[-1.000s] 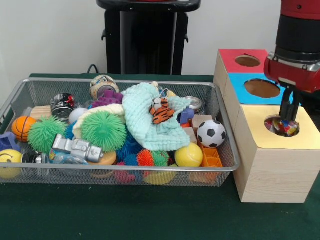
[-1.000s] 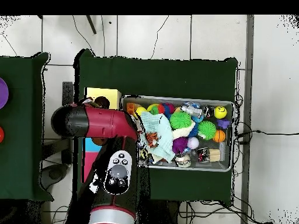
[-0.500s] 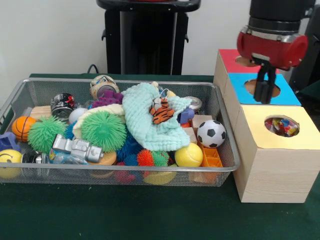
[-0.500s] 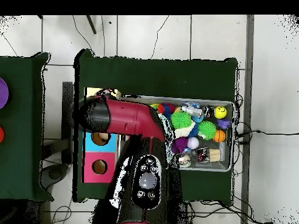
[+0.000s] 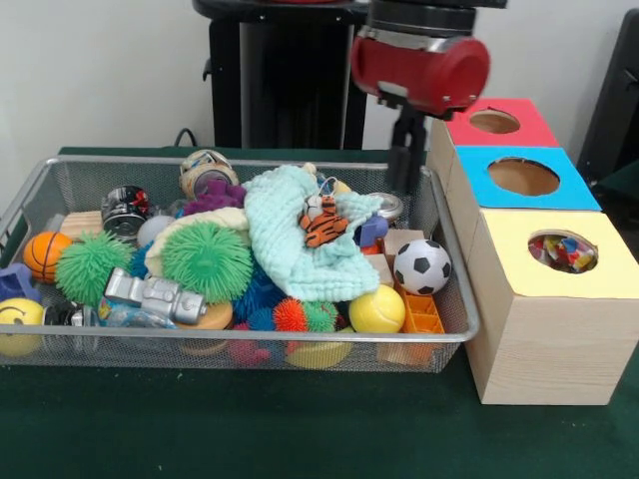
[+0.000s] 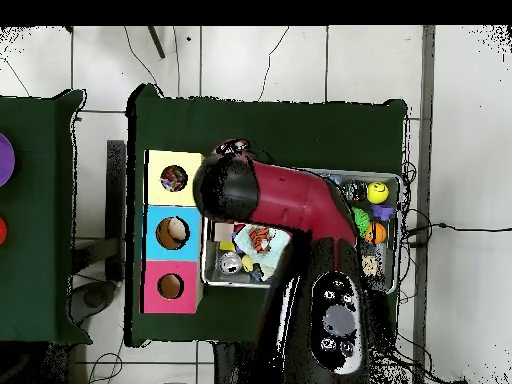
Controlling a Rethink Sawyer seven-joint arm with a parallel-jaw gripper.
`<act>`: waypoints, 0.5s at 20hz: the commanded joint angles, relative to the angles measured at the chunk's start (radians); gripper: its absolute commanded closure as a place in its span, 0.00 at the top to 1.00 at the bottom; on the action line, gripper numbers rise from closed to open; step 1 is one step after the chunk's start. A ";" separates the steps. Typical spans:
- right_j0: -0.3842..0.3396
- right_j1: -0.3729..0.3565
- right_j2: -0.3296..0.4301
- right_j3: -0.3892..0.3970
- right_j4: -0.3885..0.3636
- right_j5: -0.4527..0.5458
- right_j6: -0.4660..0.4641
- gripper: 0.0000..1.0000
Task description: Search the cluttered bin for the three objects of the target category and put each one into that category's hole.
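Observation:
My gripper hangs from the red arm high over the right front part of the wire mesh bin. Nothing shows in it. To its right stands the wooden box with a red hole, a blue hole and a yellow hole; small colourful pieces lie inside the yellow one. In the overhead view the arm covers the bin's left half and hides the gripper.
The bin holds a mint cloth with a tiger toy on it, a soccer ball, a yellow ball, an orange block, green spiky balls, a silver robot toy and a basketball.
The arm has swung from above the yellow hole to above the bin's right front part. The colourful pieces stay in the yellow hole.

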 commanded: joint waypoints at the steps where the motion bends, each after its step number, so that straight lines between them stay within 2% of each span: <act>1: -0.094 0.008 0.143 0.101 -0.145 0.117 -0.316 0.00; 7: -0.148 0.008 0.180 0.104 -0.229 0.091 -0.327 0.00; 10: -0.151 0.009 0.186 0.095 -0.267 0.088 -0.311 0.00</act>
